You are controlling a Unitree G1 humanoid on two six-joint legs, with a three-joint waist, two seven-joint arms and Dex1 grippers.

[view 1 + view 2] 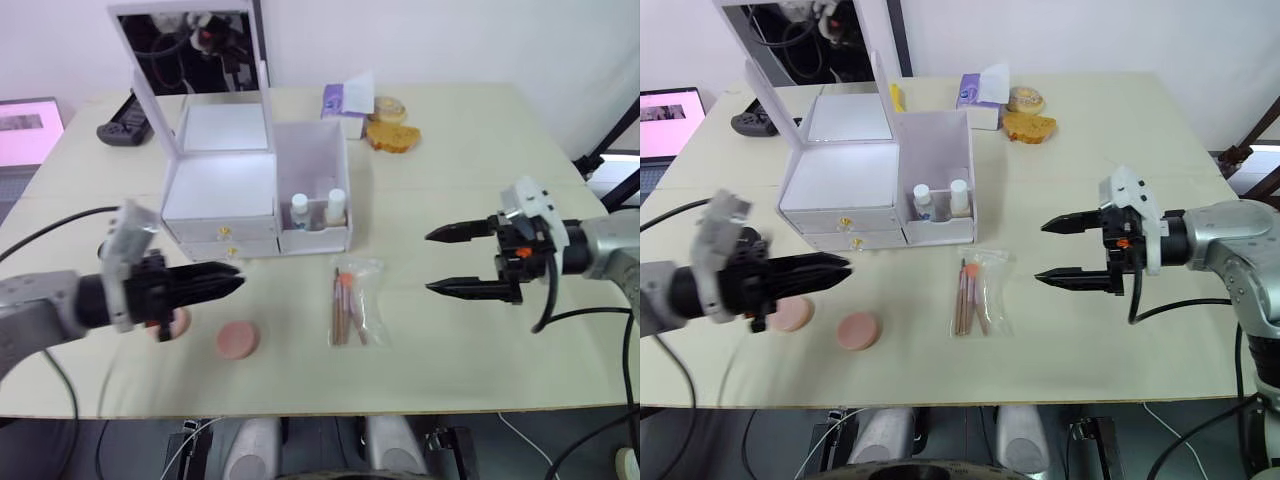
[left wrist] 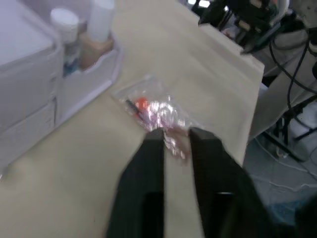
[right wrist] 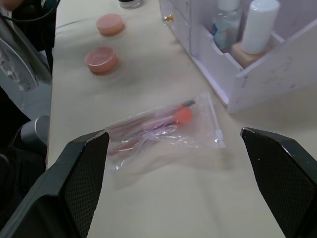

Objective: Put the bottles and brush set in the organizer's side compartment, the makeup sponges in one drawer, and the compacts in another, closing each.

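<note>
The brush set (image 1: 349,302) lies flat on the table just near of the side compartment (image 1: 314,190), its long axis running near to far. The right gripper (image 1: 452,261), wide open and empty, hovers right of it, the closer arm. The left gripper (image 1: 232,281) is nearly closed, holding nothing.
</note>
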